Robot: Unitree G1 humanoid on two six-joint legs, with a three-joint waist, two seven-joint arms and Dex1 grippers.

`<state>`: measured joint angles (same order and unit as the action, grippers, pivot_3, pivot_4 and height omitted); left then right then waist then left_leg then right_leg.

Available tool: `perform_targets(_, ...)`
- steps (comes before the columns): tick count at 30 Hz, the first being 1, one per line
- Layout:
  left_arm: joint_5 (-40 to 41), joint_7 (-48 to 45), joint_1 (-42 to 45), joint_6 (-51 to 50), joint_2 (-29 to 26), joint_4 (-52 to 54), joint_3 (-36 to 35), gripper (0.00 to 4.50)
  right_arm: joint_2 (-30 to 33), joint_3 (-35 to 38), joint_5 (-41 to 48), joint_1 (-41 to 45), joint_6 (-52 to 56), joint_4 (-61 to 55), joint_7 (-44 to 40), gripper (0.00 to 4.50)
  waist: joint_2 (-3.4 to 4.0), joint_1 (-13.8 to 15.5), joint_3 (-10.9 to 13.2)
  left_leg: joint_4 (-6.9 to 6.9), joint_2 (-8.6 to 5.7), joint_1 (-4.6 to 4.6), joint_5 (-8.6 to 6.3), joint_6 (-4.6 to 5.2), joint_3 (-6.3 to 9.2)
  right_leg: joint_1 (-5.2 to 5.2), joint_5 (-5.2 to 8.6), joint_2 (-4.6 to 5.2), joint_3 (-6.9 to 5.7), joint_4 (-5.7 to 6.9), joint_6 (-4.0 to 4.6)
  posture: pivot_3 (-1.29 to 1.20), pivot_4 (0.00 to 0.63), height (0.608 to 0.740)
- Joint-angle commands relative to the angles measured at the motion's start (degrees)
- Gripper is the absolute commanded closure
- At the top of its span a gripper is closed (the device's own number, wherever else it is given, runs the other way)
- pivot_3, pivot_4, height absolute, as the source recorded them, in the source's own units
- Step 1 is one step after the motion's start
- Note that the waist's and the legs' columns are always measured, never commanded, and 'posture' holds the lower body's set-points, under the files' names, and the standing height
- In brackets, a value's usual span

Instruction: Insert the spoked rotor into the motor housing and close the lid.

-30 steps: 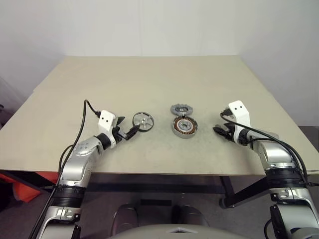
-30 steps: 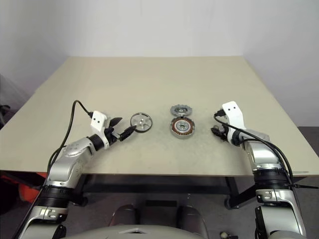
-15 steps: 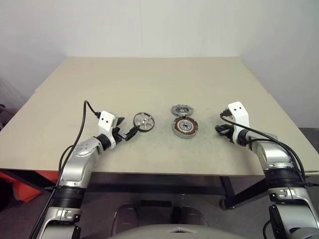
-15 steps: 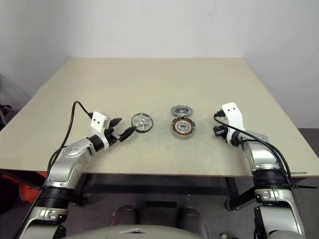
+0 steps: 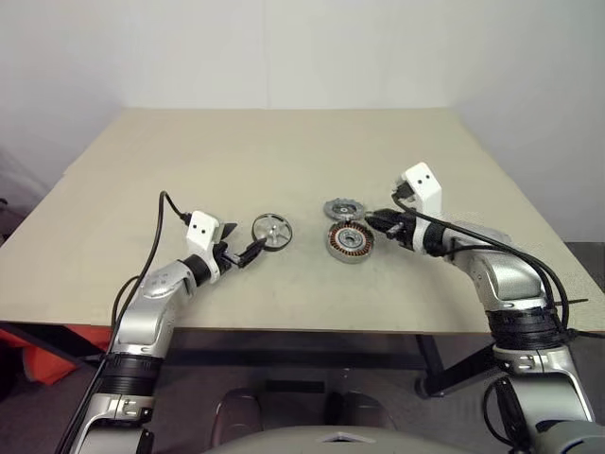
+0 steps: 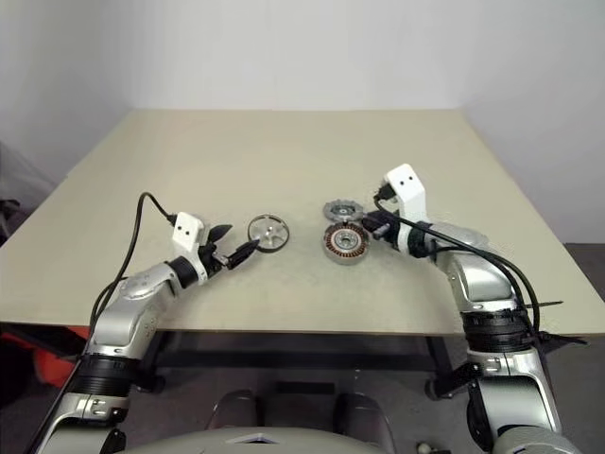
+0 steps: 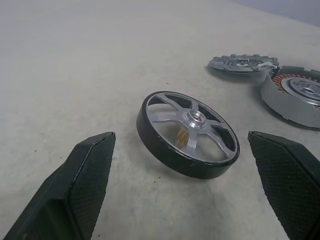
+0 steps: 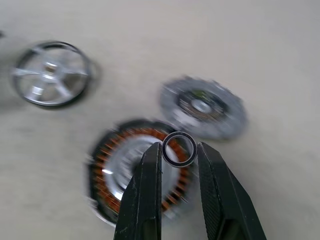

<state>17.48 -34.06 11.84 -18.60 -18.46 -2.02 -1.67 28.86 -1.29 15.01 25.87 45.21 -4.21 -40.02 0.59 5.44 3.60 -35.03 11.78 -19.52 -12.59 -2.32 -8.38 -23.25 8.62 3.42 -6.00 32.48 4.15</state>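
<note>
The spoked rotor (image 7: pixel 187 134), shiny silver with a dark rim, lies on the table left of centre. My left gripper (image 5: pixel 248 252) stands open just short of it, one finger on either side of its near edge. The motor housing (image 5: pixel 350 242) with its copper windings sits at the middle, and the lid (image 5: pixel 344 209) lies flat just behind it. My right gripper (image 8: pixel 179 147) hovers over the housing's right rim, shut on a small black ring (image 8: pixel 178 134) pinched between its tips.
The beige table (image 5: pixel 284 151) stretches wide behind the parts. Its front edge (image 5: pixel 302 329) runs close below both arms. A black cable (image 5: pixel 161 222) loops up from the left wrist.
My right gripper has swung in from the table's right side, leftward and upward, to just above the housing, with its fingers closer together than a second ago. The left gripper and rotor stayed put.
</note>
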Motion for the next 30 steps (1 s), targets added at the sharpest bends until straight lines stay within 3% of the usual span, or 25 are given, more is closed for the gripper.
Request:
perform_targets(1,-0.3,0.2,1.1,0.8,0.1,1.3,0.2,0.0,-0.9,-2.2,0.8,1.2,0.0,-2.2,-0.5,3.35,0.0,0.0,0.0,0.0,0.0,-0.01,0.0,0.0,0.0,0.0,0.0,0.02,-0.01,-0.01,0.0,0.0,0.0,0.74)
perform_targets(14,-0.2,0.7,0.2,1.0,-0.4,2.3,-0.3,0.0,-1.8,-5.2,-2.3,1.8,-4.1,5.1,0.3,3.35,0.0,0.0,0.0,0.06,0.0,-0.03,0.0,0.0,0.01,-0.01,0.0,0.06,-0.01,0.0,0.0,0.0,0.0,0.74)
perform_targets(30,-0.3,0.8,0.3,1.1,-0.7,2.3,-0.5,0.0,-0.4,-5.0,-3.6,0.0,-5.2,6.1,-0.1,3.35,0.0,0.0,0.0,0.07,0.0,-0.02,0.0,0.0,0.01,-0.01,0.0,0.06,-0.01,0.0,0.0,0.0,0.0,0.74)
